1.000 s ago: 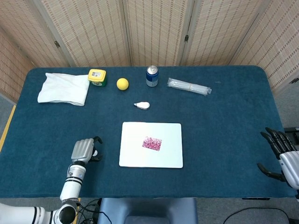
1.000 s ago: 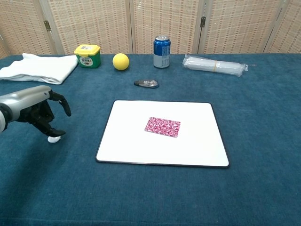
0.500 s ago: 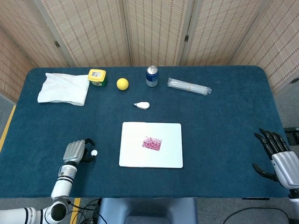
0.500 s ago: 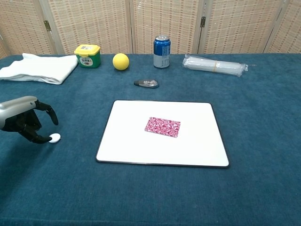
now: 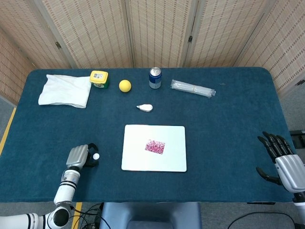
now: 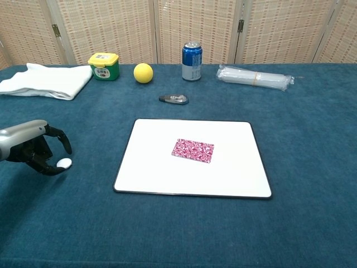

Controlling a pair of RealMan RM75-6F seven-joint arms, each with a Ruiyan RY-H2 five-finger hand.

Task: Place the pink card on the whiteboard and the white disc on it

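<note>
The whiteboard (image 5: 137, 155) (image 6: 150, 164) lies flat at the table's near middle. The pink patterned card (image 5: 155, 146) (image 6: 192, 150) rests on it, close to its centre. A small white disc (image 5: 96, 156) (image 6: 64, 163) lies on the blue cloth left of the board. My left hand (image 5: 78, 156) (image 6: 33, 152) sits just left of the disc, fingers curved and apart, with a fingertip at the disc's edge. Nothing shows the disc lifted. My right hand (image 5: 282, 160) hovers off the table's right edge, fingers spread and empty; the chest view does not show it.
Along the far edge lie a folded white cloth (image 5: 65, 90), a yellow-lidded green tub (image 5: 98, 78), a yellow ball (image 5: 125, 85), a blue can (image 5: 155, 78) and a clear plastic-wrapped roll (image 5: 192, 88). A small grey-white object (image 5: 144, 107) lies behind the board.
My left hand drew back to the left, uncovering the disc, then crept slightly forward to it. The disc stayed in place. My right hand shifted slightly left and nearer.
</note>
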